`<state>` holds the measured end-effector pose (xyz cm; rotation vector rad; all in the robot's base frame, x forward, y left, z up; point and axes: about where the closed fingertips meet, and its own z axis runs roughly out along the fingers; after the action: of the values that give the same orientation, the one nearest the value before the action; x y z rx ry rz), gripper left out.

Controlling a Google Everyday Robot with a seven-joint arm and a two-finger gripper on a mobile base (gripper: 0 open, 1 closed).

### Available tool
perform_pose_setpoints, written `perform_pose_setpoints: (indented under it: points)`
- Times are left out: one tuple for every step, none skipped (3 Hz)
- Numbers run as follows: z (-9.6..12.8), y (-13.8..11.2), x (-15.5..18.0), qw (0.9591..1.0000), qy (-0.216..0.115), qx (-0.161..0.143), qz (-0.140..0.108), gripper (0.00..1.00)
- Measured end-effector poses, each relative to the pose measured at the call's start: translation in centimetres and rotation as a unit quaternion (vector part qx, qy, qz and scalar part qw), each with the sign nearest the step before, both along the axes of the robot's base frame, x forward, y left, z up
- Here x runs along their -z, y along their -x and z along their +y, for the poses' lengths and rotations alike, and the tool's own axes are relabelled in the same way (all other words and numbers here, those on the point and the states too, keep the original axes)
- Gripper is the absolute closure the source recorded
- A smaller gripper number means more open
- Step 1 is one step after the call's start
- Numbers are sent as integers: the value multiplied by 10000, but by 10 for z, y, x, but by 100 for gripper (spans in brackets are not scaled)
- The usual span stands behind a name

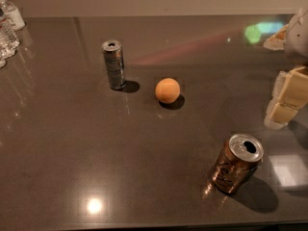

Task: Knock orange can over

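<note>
The orange can (236, 165) is copper-coloured with dark lettering and a silver top with an open pull-tab hole. It stands on its base on the dark table (96, 148) at the front right, with its top towards the right in this view. My gripper (284, 102), with cream-coloured pads, hangs at the right edge of the view, behind and to the right of the can. There is a gap between it and the can.
A taller, slim silver-grey can (113, 64) stands upright at the back middle-left. A round orange ball (167, 90) lies to its right. Clear water bottles (7, 25) stand at the far left edge. The table's front edge runs along the bottom.
</note>
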<state>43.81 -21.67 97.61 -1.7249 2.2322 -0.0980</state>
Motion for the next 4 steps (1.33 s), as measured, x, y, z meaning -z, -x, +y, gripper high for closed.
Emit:
perform_pose_setpoints:
  points:
    - [0,0,0,10000,0,0,-1,0]
    - [0,8,2,9999,-123,-75,-17,0]
    - [-7,30,7,9984,-525,-207,-98,0]
    - [-8,51,13,9934,-1059,-413,-116,0]
